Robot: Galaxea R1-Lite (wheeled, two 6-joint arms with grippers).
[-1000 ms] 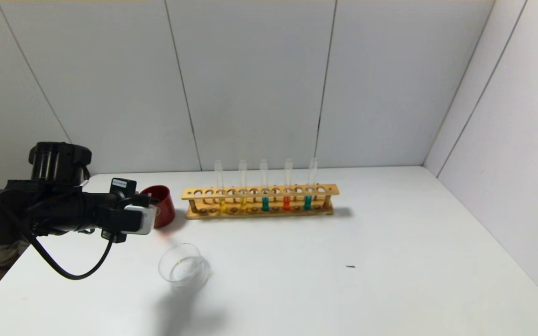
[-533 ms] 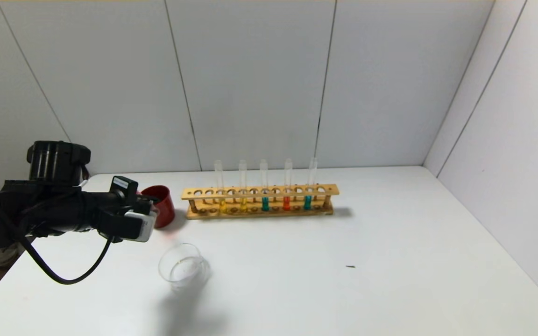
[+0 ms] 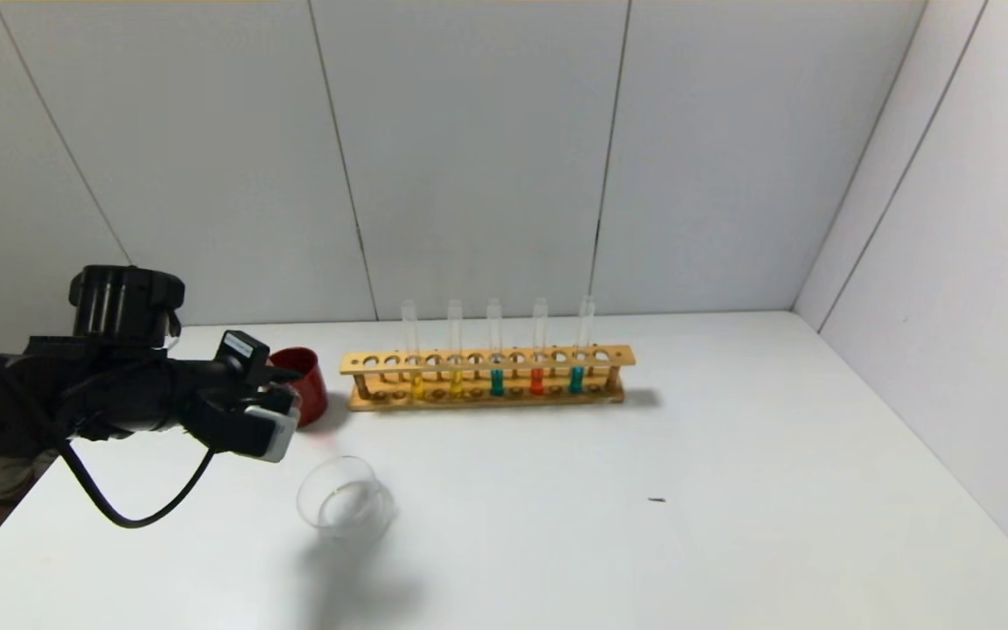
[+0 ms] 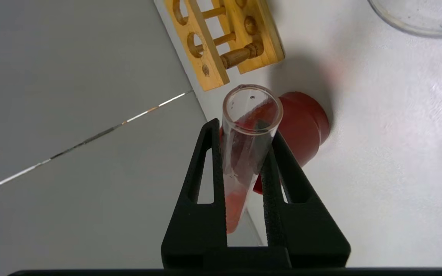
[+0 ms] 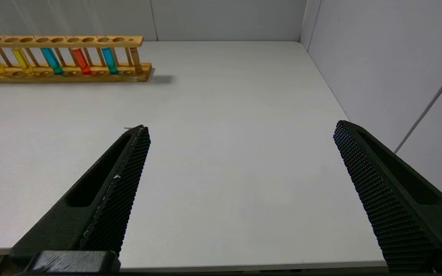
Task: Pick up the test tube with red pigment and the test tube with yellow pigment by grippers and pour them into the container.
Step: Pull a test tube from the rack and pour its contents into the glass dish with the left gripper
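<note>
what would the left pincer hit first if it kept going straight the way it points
Probably the dark red cup: the left pincer, shut on the test tube with red pigment, points at it, with the wooden rack beyond. Depth is unclear.

L gripper [image 3: 281, 411] w/ red tube [image 4: 248, 153] has shifted a bit toward the dish [image 3: 345, 506], now just off the red cup [image 3: 303, 385], wrist tilted further down. Arm elbow moved slightly toward the cup too.
</note>
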